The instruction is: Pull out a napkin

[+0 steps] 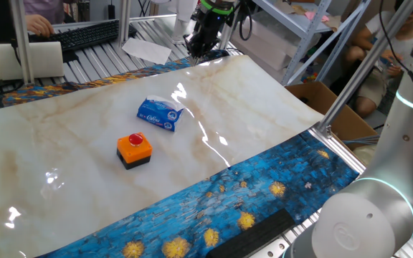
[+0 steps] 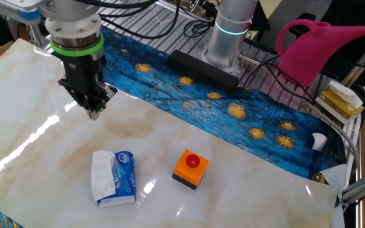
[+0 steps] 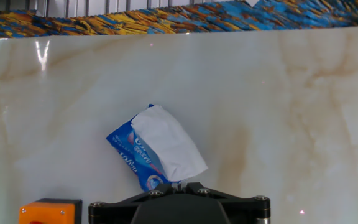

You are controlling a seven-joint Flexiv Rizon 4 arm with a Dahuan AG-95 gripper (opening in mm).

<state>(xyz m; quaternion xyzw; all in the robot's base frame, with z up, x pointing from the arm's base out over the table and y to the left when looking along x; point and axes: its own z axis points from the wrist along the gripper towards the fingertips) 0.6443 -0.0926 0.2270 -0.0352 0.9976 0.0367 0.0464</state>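
The arm hangs above the marble-patterned tabletop (image 2: 246,164) with its gripper (image 2: 94,113) pointing straight down, and the jaws are pressed together with nothing between them. From one fixed view the gripper (image 1: 196,51) sits high over the far edge of the pale surface, well apart from the things lying on it.

The blue packet (image 2: 124,177) with white lettering lies flat on the tabletop, and the napkin (image 2: 102,178) sticks out of its opening as a crumpled white fold, touching the packet and partly spread over it. In the hand view the napkin (image 3: 168,142) covers the upper right part of the blue packet (image 3: 132,155), which lies tilted, just above the dark gripper body at the bottom edge of the picture. From the opposite side the blue packet (image 1: 158,115) shows its lettering, with the napkin (image 1: 165,102) puffing out along its left edge.

Near the packet, apart from it, stands an orange box with a red button (image 2: 191,168) on a black base; the same box (image 1: 134,150) is seen beside the packet from the other side. A blue cloth with yellow swirls (image 2: 233,107) lies under the marble sheet, and a pink watering can (image 2: 322,44) stands to the right of the arm's base.
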